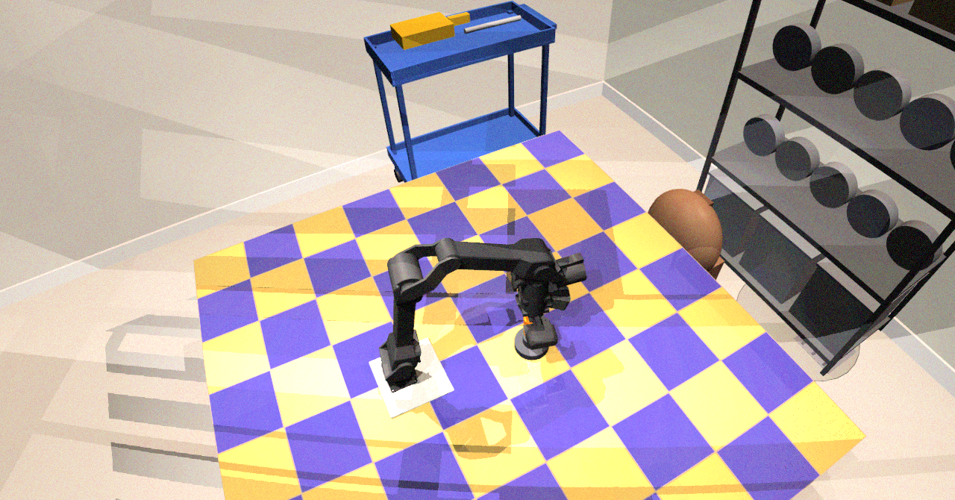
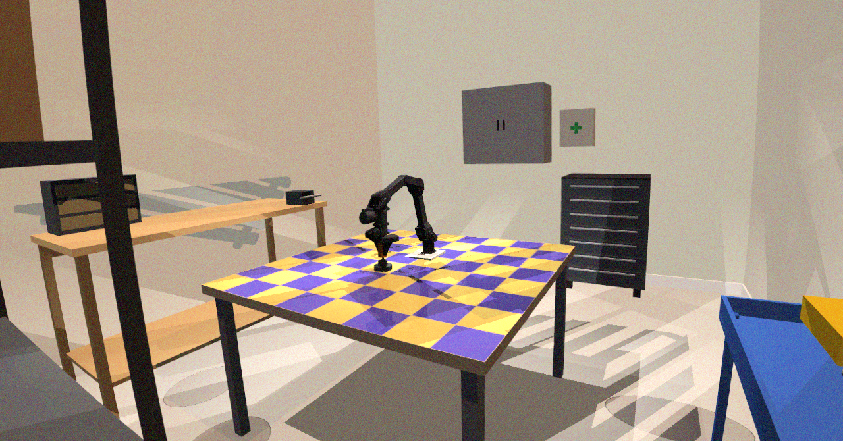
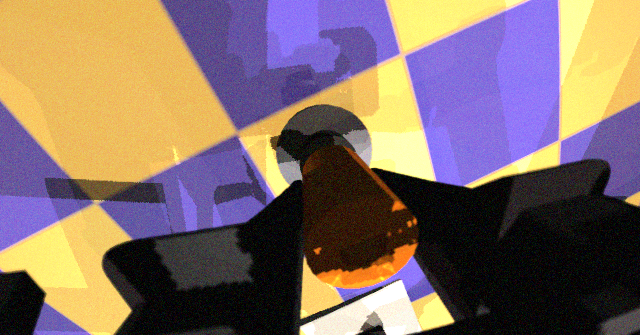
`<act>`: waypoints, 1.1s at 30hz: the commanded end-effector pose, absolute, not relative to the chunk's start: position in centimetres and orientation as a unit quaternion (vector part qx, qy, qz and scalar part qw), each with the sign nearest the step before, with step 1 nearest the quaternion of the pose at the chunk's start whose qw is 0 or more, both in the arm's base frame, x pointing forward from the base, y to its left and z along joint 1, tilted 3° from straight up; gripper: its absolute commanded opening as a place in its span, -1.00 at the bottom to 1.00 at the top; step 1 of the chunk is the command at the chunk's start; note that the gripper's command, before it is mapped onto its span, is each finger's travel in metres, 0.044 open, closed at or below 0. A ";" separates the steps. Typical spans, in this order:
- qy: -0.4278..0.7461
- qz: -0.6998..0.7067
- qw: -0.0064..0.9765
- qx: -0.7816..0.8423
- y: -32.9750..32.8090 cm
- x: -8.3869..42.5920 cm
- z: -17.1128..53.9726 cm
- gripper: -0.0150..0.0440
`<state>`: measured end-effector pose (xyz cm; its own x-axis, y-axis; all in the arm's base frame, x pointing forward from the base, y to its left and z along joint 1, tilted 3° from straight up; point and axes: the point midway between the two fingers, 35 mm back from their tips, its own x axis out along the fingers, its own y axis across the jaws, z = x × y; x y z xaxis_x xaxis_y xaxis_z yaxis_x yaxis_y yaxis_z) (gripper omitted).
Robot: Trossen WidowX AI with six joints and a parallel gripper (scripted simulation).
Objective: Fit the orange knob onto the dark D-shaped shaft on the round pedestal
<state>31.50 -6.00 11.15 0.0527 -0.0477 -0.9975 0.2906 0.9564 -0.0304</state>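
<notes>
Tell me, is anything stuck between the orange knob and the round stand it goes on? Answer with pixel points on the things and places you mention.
Nothing visible is in the way. The gripper (image 1: pixel 534 320) (image 2: pixel 382 249) (image 3: pixel 335 181) holds the knob (image 1: pixel 527 321) (image 3: pixel 357 220) over the stand (image 1: pixel 530 351) (image 2: pixel 382 267) (image 3: pixel 330 117).

From my side, the purple/yellow checked table (image 1: pixel 557 226) (image 2: pixel 406 303) (image 3: pixel 195 50) stands on dark legs w/ pale floor (image 1: pixel 139 266) (image 2: pixel 678 332) under it. Past its far corner in my top view: blue cart (image 1: pixel 394 75) (image 2: pixel 730 320), yellow box (image 1: pixel 424 29) (image 2: pixel 828 326) on the upper tray. Off the right edge I get a brown rounded thing (image 1: pixel 687 226), then a black-framed shelf rack (image 1: pixel 721 116) (image 2: pixel 106 143) w/ dark discs. Ext. view: wood bench (image 2: pixel 194 217) beyond the left edge; dark drawer cab. (image 2: pixel 606 232) behind the right rear corner; grey wall cab. (image 2: pixel 504 125) above, on a beige wall (image 2: pixel 660 55). Light's patchy, w/ hard shadows.
</notes>
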 end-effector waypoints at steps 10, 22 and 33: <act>0.670 -0.161 0.712 0.135 -6.0 31.5 11.7 -0.49; 0.662 -0.189 0.706 0.165 -6.1 31.9 11.2 -0.49; 0.662 -0.189 0.706 0.165 -6.1 31.9 11.2 -0.49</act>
<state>31.85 -6.08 11.20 0.0486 -0.0470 -0.9977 0.4816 0.8762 -0.0179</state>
